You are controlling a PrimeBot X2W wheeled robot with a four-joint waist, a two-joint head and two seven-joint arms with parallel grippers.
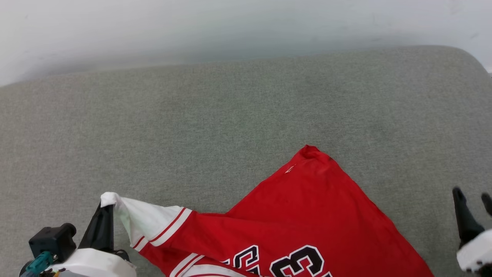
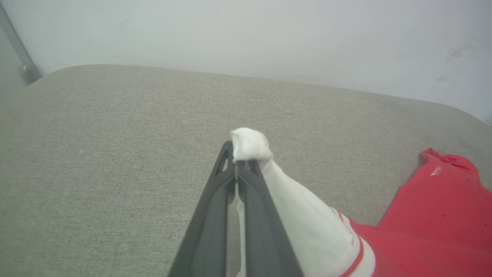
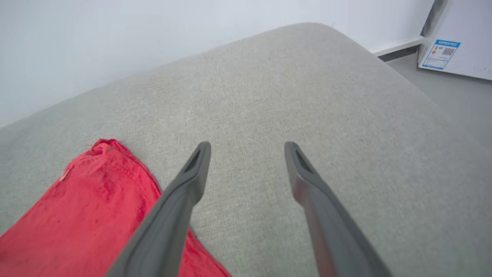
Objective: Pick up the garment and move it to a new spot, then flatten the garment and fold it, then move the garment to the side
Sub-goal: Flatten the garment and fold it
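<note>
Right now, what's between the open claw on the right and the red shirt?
Just bare grey upholstery. In the head view, the right claw stands open, apart from the garment, and nothing else lies on the stretch between them.

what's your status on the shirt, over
Copy, left hand shut on the white sleeve tip, right hand open, off the cloth. The shirt lies on the grey cushion, not yet flat. Nothing seen in the way.
</note>
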